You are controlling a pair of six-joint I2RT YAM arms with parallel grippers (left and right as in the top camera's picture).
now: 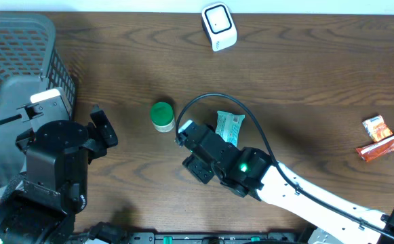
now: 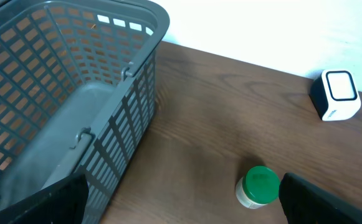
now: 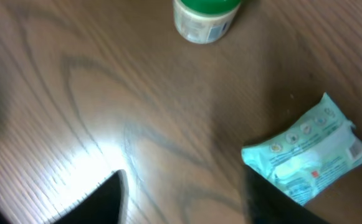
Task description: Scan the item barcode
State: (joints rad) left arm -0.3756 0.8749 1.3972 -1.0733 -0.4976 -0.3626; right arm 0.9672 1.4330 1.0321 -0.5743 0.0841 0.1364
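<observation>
The packet (image 1: 229,127) of wipes lies flat near the middle of the table (image 1: 305,74), pale teal, with one short end pointing toward the far edge. Just beside it on the left stands a small jar (image 1: 161,116) with a green lid, upright and apart from the packet. The scanner (image 1: 219,26), a white box with a dark window, sits close to the far edge, well apart from both.

The right gripper (image 3: 182,186) hangs low over the wood just on the near side of the packet. Its jaws are parted and only bare table shows between them, so it holds nothing. In the right wrist view the packet lies close beside one finger; whether they touch I cannot tell.

The left gripper (image 2: 181,190) is near the left edge beside a grey basket (image 1: 17,41), which fills the far left corner. Its jaws are spread wide and hold nothing, and it faces the jar and the scanner.

Near the right edge lie two snack packs, a small orange one (image 1: 376,127) and a longer red one (image 1: 385,146), close together.
</observation>
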